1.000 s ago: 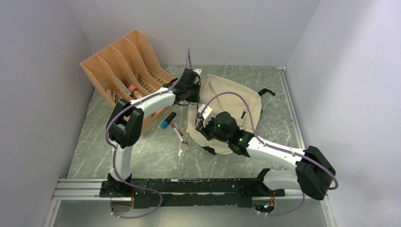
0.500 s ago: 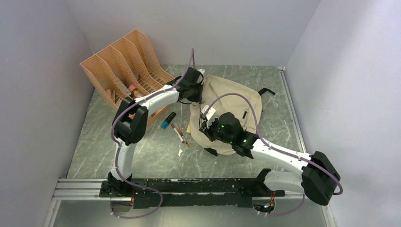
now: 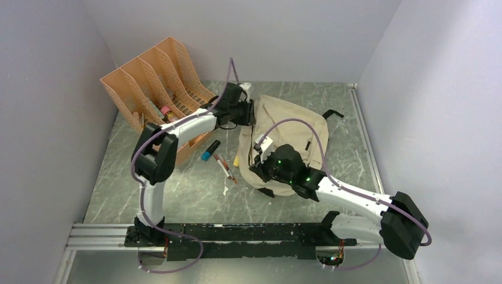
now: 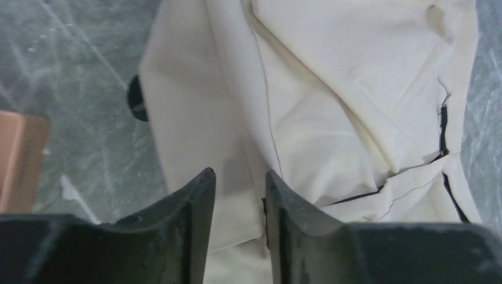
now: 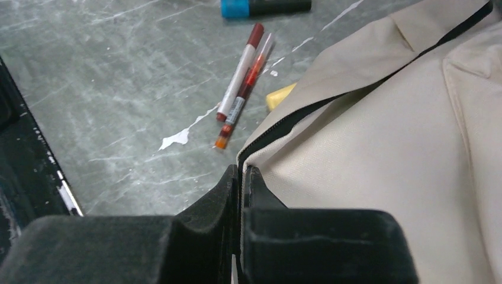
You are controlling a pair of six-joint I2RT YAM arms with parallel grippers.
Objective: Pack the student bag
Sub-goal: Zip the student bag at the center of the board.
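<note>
The student bag (image 3: 290, 121), beige fabric with black zipper lines, lies flat at the table's middle right. My right gripper (image 3: 256, 168) is at its near left corner. In the right wrist view it (image 5: 241, 171) is shut on the bag's (image 5: 385, 136) fabric edge beside the black zipper. My left gripper (image 3: 251, 112) is at the bag's far left edge. In the left wrist view it (image 4: 240, 177) stands a little apart over the cream fabric (image 4: 331, 89); no fabric is visibly pinched.
An orange file organizer (image 3: 157, 83) stands at the back left, a corner also in the left wrist view (image 4: 18, 160). Two red pens (image 3: 225, 167) (image 5: 240, 83), a blue-capped marker (image 3: 210, 150) (image 5: 263, 7) and a yellow item (image 5: 278, 96) lie left of the bag. A black strap (image 3: 332, 114) sticks out right.
My right gripper has moved toward the near edge, still gripping the bag's corner. My left gripper has shifted slightly at the bag's far left edge.
</note>
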